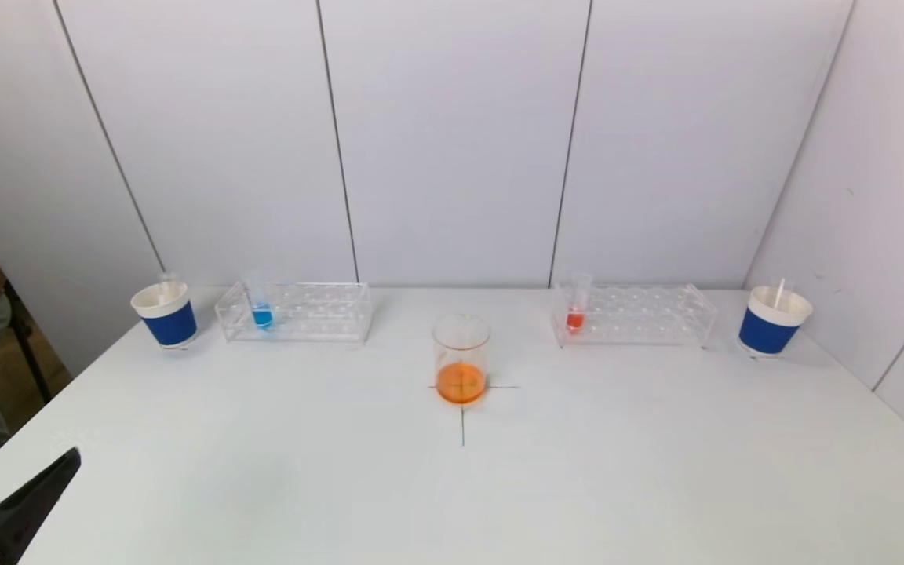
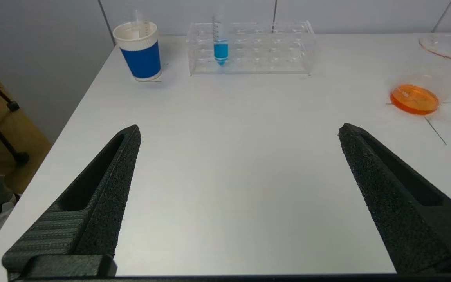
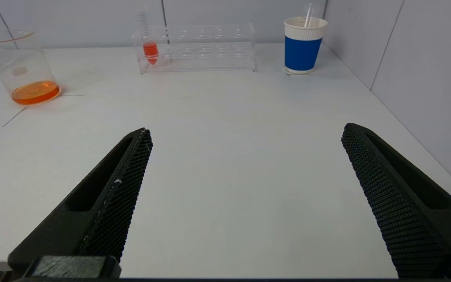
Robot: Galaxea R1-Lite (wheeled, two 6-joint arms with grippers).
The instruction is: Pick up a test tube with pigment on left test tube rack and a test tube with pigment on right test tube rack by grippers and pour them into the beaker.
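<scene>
Both jaws wide; tubes racked (beaker point(image 1: 461, 359) orange).

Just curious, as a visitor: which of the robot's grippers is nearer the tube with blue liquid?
Left. The left gripper faces the blue tube from the table's near left side; the right gripper sits far across, facing the red tube.

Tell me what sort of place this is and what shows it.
Most likely a mock chemistry-lab bench set up for robot trials. A glass beaker with orange liquid stands on a cross marked on the white table, flanked by two clear racks, one with a blue-filled tube, one with a red-filled tube. Plain panel walls enclose it.
</scene>
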